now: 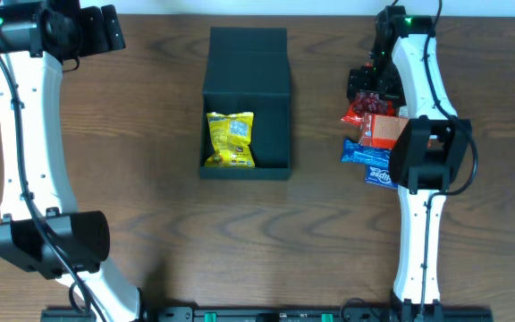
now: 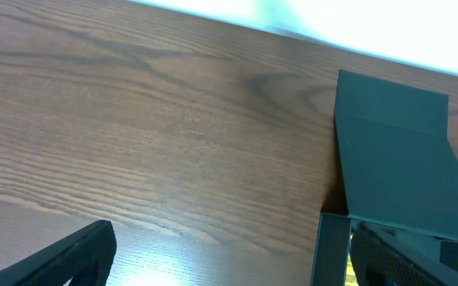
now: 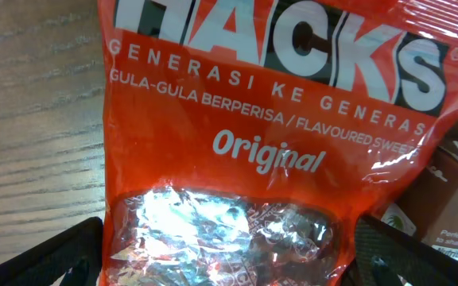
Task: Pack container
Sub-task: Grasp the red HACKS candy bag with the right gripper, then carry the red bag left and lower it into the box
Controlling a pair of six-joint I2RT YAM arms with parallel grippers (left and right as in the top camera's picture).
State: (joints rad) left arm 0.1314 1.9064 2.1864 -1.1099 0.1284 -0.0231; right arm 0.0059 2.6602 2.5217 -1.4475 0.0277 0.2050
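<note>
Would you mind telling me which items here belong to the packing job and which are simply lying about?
Job: box; yellow packet already in it; red bag, orange carton and blue packets to its right.
Lying about: nothing else that I can see, only the table itself.

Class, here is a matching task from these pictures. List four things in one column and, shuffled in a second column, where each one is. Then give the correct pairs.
Things
1. yellow snack packet
2. red Hacks sweets packet
3. blue packets
4. left end effector

Places
A. over bare table, left of the container's flap lid
B. inside the container
C. right in front of the right end effector
D. right of the container, lowest of the packets there in the overhead view

Pairs: 1-B, 2-C, 3-D, 4-A
</note>
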